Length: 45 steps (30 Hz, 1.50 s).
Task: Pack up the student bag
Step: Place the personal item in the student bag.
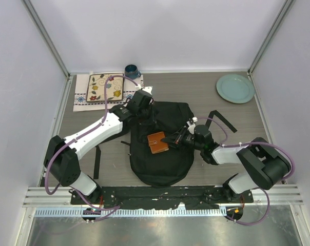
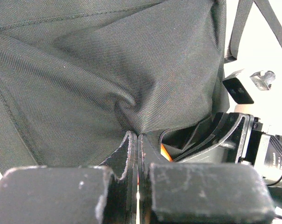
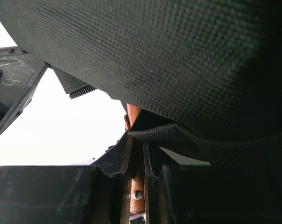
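By our reckoning we are partway through the packing. The student bag (image 1: pixel 160 164) is lying flat in the middle of the table (image 1: pixel 196 92), toward the near edge. A brown leather wallet (image 1: pixel 157 142) is resting on top of it by the opening, not yet inside. Our left gripper (image 1: pixel 147 105) is clenching a fold of cloth at the bag's far-left side. Our right gripper (image 1: pixel 174 138) is grasping the wallet by its right end. What is left, we judge, is sliding the wallet under the flap and letting go. We cannot tell whether anything is already packed.

The top view is giving us the layout: a floral placemat (image 1: pixel 106 88) and a blue cup (image 1: pixel 132 70) at the far-left corner and a green plate (image 1: pixel 235 88) near the far-right corner, all well apart from the bag. It is hiding the jaws. The left wrist view is showing closed fingers (image 2: pixel 127 154) with cloth puckering toward them, plus an orange sliver (image 2: pixel 166 152) under the hem, likely the wallet. The right wrist view is showing the wallet's brown edge clamped between the fingers (image 3: pixel 117 158), with black webbing lying across the tips.
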Tool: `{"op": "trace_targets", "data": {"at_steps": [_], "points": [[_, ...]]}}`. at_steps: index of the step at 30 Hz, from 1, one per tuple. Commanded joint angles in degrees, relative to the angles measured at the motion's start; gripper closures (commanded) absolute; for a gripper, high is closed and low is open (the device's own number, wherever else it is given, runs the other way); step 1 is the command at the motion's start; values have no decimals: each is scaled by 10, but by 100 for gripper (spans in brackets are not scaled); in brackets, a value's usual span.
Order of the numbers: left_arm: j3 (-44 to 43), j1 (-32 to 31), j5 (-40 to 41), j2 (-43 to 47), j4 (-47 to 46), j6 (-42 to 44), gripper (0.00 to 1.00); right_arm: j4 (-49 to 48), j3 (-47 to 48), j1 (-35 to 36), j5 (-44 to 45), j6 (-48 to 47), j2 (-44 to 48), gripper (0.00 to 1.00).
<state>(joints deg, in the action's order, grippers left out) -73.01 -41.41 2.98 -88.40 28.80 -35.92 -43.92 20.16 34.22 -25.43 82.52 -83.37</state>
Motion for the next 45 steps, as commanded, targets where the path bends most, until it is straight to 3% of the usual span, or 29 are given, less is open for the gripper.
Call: {"op": "trace_targets", "data": {"at_steps": [1, 11, 19, 24, 32, 45], "points": [[7, -3, -51, 47, -59, -6, 100, -79, 23, -29, -1, 6, 4, 99], [29, -3, -60, 53, -69, -15, 100, 48, 12, -100, 27, -73, 100, 99], [38, -3, -83, 49, -86, -61, 100, 113, -18, -103, 135, -133, 215, 99], [52, -3, -129, 34, -126, -107, 100, 39, -67, -86, 209, -109, 242, 100], [45, -3, -160, 24, -153, -125, 100, -44, -93, 33, 404, -109, 245, 99], [43, -3, -140, 35, -136, -115, 100, -230, -77, 67, 536, -79, 85, 99]]}}
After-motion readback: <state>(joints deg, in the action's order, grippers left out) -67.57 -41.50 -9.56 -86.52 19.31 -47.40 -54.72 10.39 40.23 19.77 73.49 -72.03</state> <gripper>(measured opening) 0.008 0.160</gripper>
